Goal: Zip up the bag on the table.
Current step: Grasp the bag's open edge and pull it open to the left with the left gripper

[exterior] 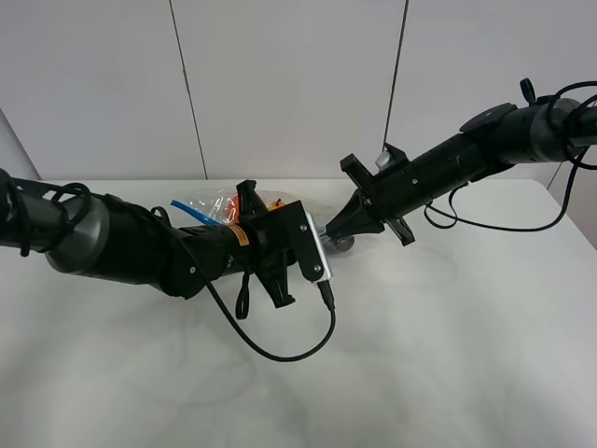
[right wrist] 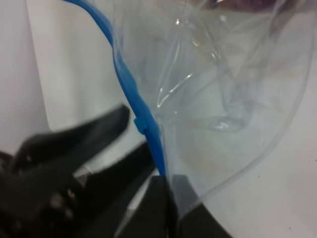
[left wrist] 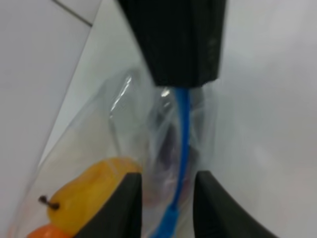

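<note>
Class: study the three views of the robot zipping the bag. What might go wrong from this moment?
1. The left tool stands open around the blue zipper strip without pressing it; sliding like this would likely leave the bag unsealed.
2. The right tool pinches only the strip's edge; a tug might pull it free.
3. The yellow fruit sits close beside the left tool and might get nudged or pinched.

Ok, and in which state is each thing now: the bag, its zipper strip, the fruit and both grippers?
left gripper: open, astride the blue zipper strip.
right gripper: shut on the bag's strip end.
blue zipper strip: runs between both grippers; sealed or not, unclear.
bag: on the white table, held at one end.
yellow fruit: inside the bag.
</note>
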Action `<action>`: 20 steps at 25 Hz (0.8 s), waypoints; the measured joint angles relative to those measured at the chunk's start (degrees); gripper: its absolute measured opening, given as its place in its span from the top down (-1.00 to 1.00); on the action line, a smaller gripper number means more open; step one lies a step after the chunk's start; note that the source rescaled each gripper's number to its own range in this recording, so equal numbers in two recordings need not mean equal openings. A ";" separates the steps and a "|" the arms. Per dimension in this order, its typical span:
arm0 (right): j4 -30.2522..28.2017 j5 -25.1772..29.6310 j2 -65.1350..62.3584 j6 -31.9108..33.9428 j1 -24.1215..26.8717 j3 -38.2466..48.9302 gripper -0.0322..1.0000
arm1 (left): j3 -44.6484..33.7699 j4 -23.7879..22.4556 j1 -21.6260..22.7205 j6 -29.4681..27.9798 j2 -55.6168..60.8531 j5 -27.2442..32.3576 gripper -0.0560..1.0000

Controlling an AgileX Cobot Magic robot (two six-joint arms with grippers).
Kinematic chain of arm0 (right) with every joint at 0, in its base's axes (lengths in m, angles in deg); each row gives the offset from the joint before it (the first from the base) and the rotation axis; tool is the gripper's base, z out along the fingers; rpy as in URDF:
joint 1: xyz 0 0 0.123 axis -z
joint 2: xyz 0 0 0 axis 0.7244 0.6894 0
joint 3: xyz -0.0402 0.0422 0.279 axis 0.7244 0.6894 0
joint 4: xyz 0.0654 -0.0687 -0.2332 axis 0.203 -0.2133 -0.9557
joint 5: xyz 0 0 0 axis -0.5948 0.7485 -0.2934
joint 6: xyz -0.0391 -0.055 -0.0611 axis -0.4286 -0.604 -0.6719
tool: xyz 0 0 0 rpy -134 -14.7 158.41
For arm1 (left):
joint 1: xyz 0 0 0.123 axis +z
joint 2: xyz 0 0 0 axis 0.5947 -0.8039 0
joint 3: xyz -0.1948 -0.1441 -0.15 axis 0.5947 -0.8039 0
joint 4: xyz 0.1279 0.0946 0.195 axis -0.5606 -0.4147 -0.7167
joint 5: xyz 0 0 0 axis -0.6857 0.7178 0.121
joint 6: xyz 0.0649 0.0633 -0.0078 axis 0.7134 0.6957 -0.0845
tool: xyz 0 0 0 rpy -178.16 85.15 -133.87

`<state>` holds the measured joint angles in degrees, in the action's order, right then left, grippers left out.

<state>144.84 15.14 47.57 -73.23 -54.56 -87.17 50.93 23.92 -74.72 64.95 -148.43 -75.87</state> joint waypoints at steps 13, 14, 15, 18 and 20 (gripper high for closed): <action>0.00 0.00 0.00 0.17 0.00 0.00 0.94 | 0.00 -0.97 -0.46 -0.87 -0.98 -0.79 0.35; 0.00 0.00 0.00 0.17 0.00 0.00 0.94 | 0.00 -0.97 -0.46 -0.87 -0.98 -0.87 0.44; 0.00 0.00 0.00 0.17 0.00 0.00 0.94 | 0.00 -1.02 -0.46 -0.87 -0.98 -0.87 0.55; 0.00 0.00 0.00 0.17 0.00 0.00 0.94 | 0.00 -1.13 -0.46 -0.87 -0.98 -0.87 0.82; 0.00 0.00 0.00 0.17 0.00 0.00 0.94 | 0.00 -1.13 -0.46 -0.87 -0.98 -0.87 0.86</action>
<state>144.84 15.14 47.57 -73.06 -54.56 -87.17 50.93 22.80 -75.18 64.08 -149.41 -76.74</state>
